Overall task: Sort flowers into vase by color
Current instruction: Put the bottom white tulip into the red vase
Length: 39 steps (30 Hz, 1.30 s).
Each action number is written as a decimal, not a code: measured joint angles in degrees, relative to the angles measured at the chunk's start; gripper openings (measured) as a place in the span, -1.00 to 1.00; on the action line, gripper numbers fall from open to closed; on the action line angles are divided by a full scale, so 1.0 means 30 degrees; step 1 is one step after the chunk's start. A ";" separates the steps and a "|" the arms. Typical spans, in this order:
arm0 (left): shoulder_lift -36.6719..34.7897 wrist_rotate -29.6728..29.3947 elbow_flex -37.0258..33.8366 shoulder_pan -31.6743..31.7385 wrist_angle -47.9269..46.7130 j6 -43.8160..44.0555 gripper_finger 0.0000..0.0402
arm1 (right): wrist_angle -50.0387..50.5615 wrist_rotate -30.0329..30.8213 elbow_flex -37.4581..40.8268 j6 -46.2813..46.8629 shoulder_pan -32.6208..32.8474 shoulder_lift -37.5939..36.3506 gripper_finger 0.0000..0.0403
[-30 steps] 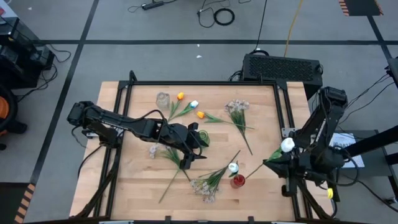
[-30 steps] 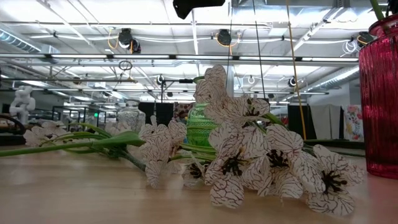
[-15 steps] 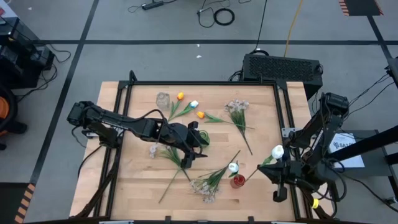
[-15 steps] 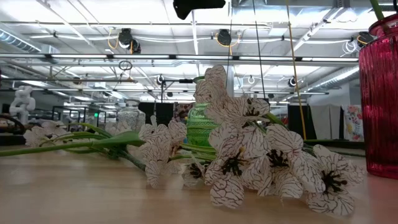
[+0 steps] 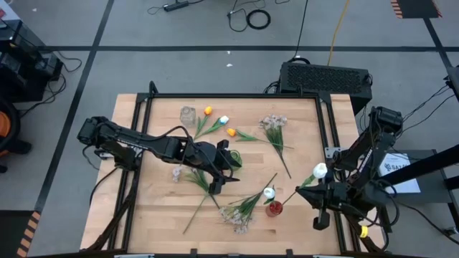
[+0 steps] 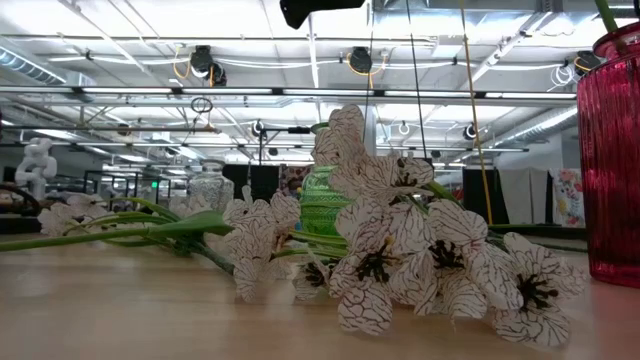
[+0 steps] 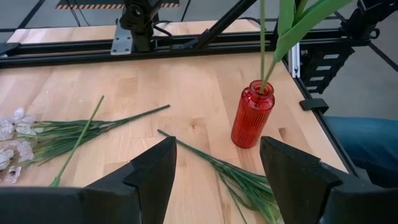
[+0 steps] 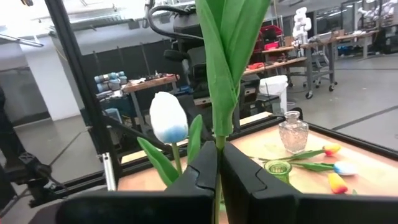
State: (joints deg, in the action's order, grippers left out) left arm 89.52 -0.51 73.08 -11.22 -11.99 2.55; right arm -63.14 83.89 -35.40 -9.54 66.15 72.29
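White tulip (image 5: pixel 320 170) pinched in right gripper (image 5: pixel 313 188), arm folded at table (image 5: pixel 158 215) edge; left gripper (image 5: pixel 217 183) spread

right pincer (image 5: pixel 315 195) carrying white tulip (image 5: pixel 320 170), shifted inward toward red vase (image 5: pixel 274 208)

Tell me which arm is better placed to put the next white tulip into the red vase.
The right: its tool is shut on a white tulip beside the red vase. The left tool is open, empty, farther off mid-table.
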 joint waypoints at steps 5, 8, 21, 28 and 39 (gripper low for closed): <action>0.0000 0.0000 0.0000 0.0000 0.0000 0.0000 0.19 | 0.2228 0.0003 0.0000 0.2024 -0.0584 0.0001 -0.99; 0.0007 0.0002 0.0000 0.0000 0.0000 0.0007 0.19 | 0.3361 0.0003 0.0000 0.3308 -0.0767 0.0007 -0.99; 0.0015 0.0007 0.0000 0.0000 -0.0015 0.0007 0.19 | 0.8426 -0.0112 0.0000 0.7707 -0.0794 0.0007 -0.99; 0.0015 0.0003 0.0000 0.0000 -0.0015 -0.0037 0.19 | 0.9022 -0.1525 0.0000 0.8246 -0.0815 0.0007 -0.99; 0.0022 -0.0097 -0.0007 0.0000 -0.0007 -0.0102 0.19 | 1.1207 -0.1585 0.0000 1.0321 -0.1137 0.0015 -0.99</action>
State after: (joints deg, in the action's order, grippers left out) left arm 89.58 -0.81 73.06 -11.22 -12.01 2.24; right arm -29.52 79.13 -35.40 21.42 62.74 72.34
